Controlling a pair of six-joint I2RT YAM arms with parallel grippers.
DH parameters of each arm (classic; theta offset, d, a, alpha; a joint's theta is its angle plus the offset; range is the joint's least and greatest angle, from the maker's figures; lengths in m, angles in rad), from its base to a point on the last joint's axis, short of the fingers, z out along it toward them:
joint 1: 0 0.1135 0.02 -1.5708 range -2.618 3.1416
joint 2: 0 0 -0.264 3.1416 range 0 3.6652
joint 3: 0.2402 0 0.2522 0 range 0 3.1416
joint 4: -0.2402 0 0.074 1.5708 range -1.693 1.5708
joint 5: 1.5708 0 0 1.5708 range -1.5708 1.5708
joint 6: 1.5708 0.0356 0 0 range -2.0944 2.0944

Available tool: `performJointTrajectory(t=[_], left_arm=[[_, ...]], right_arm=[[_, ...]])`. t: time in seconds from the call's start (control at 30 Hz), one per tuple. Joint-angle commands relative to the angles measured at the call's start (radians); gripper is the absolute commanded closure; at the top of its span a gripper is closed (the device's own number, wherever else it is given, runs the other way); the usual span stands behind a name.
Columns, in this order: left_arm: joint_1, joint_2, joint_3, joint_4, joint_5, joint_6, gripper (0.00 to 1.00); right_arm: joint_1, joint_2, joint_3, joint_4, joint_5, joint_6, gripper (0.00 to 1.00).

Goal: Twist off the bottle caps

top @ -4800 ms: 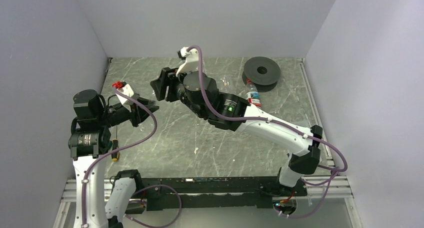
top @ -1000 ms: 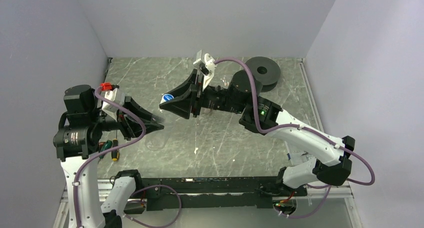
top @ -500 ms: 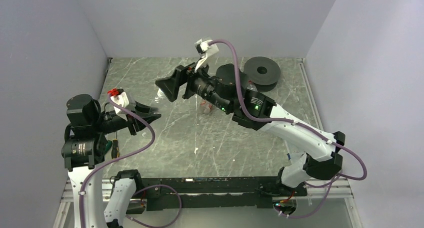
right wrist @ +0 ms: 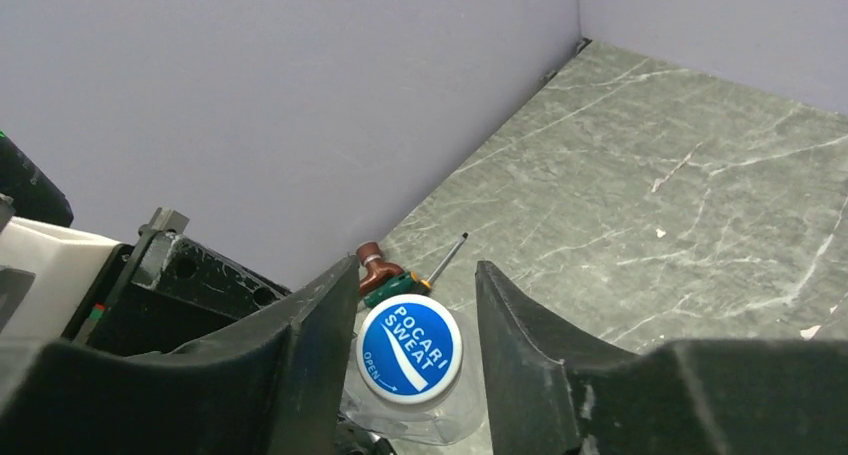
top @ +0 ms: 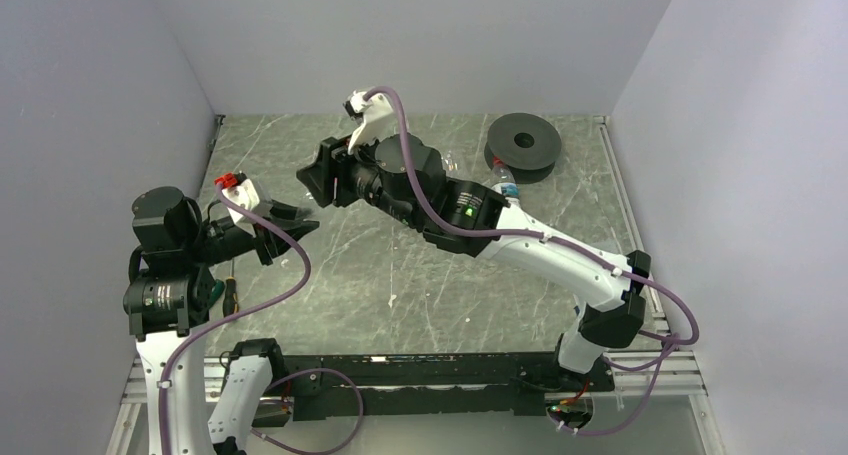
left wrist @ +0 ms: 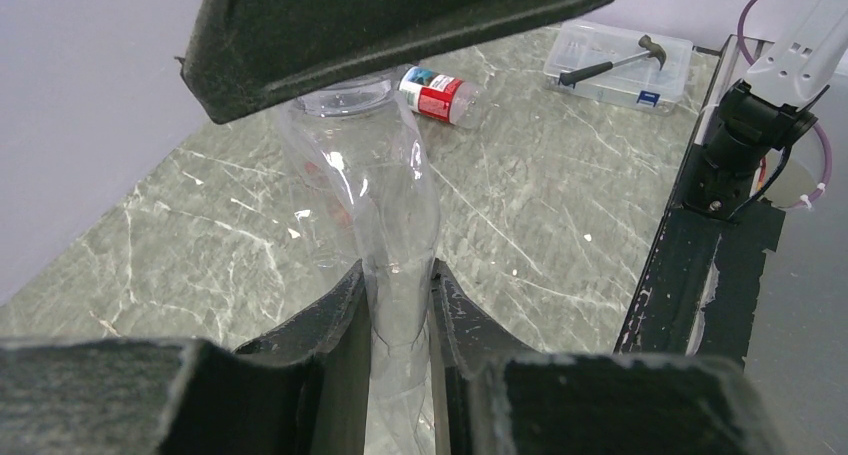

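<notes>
Left wrist view: left tool (left wrist: 398, 275) is clamped on a clear bottle (left wrist: 370, 175) held above the counter (left wrist: 560, 205). Right wrist view: right tool (right wrist: 418, 275) stands apart, one finger on each side of the bottle's blue-printed cap (right wrist: 408, 348), not touching it.

Grey marble table (top: 400, 275): a black spool (top: 524, 145) at two o'clock, a red-labelled bottle (top: 506, 190) lying just beside it, a screwdriver (top: 230, 297) at eight o'clock.
</notes>
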Motion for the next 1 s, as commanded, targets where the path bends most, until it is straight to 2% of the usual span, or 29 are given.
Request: performJointTrajectory(t=[0.0,0.2,0.33,0.47,0.6,0.73,0.83,0.9,0.93,0.97], left_arm=[[0.002,-0.002,0.013,0.032,0.003,-0.011,1.0],[0.003,0.003,0.018,0.029,0.042,-0.019,1.0],[0.002,0.007,0.029,0.017,0.137,-0.025,1.0],[0.001,0.021,0.062,-0.006,0.288,-0.05,1.0],[0.003,0.046,0.103,-0.01,0.408,-0.117,1.0],[0.003,0.072,0.153,-0.053,0.512,-0.132,1.0],[0.003,0.091,0.199,-0.154,0.531,-0.066,1.0],[0.003,0.101,0.215,-0.207,0.534,-0.024,1.0],[0.003,0.104,0.218,-0.224,0.531,-0.01,1.0],[0.003,0.105,0.219,-0.231,0.525,-0.001,1.0]], right_arm=[[0.003,-0.003,0.072,0.012,0.019,0.006,0.56],[0.003,-0.014,0.059,0.026,0.014,-0.009,0.82],[-0.001,-0.037,0.046,0.04,-0.031,-0.045,1.0],[-0.017,-0.13,-0.067,0.167,-0.244,-0.105,1.0],[-0.035,-0.227,-0.196,0.285,-0.59,-0.148,1.0],[-0.062,-0.269,-0.255,0.353,-0.816,-0.14,1.0],[-0.082,-0.268,-0.261,0.369,-0.914,-0.121,0.98],[-0.084,-0.267,-0.263,0.365,-0.915,-0.119,0.96],[-0.085,-0.268,-0.265,0.363,-0.907,-0.119,0.93],[-0.085,-0.269,-0.269,0.36,-0.883,-0.119,0.85]])
